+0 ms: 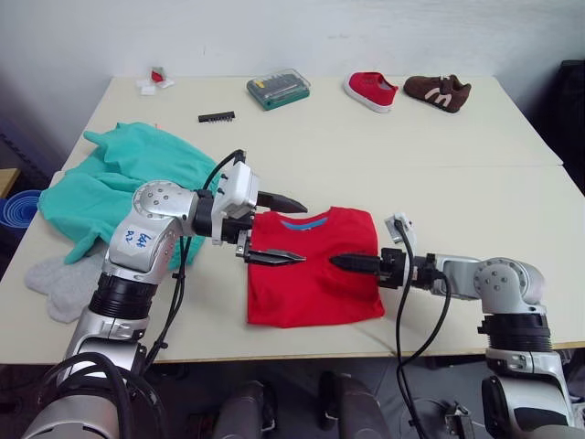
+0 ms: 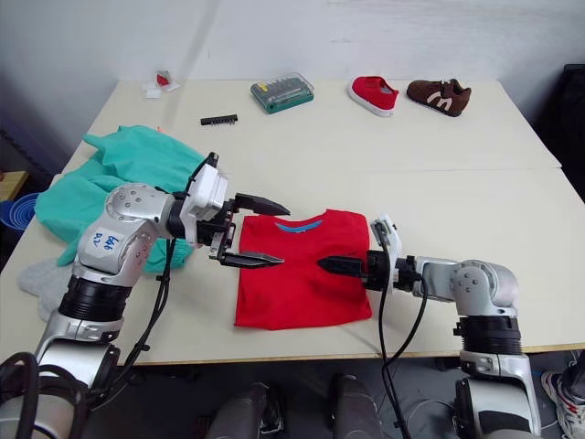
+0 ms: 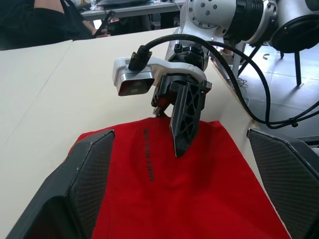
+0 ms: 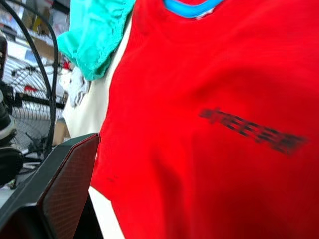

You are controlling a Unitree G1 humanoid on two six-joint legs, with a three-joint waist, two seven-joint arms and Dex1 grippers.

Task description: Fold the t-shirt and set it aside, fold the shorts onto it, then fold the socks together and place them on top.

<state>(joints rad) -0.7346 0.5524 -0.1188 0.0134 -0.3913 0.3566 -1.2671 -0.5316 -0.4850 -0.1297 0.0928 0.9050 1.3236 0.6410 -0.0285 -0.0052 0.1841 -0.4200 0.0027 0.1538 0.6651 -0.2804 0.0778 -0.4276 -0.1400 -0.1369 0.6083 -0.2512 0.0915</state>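
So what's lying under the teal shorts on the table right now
The shorts lie bunched on the table. Two grey socks poke out from under their front edge. Whether anything else lies beneath them cannot be seen, since the cloth covers that spot.

There's a dark line of print across the red t-shirt, and it shows in both wrist views, but the letters are too smeared to spell out. On the left arm, a small white sticker carries blue handwritten marks; they look like digits or letters, yet they can't be made out for certain. Nothing else on the bench carries writing that can be read.
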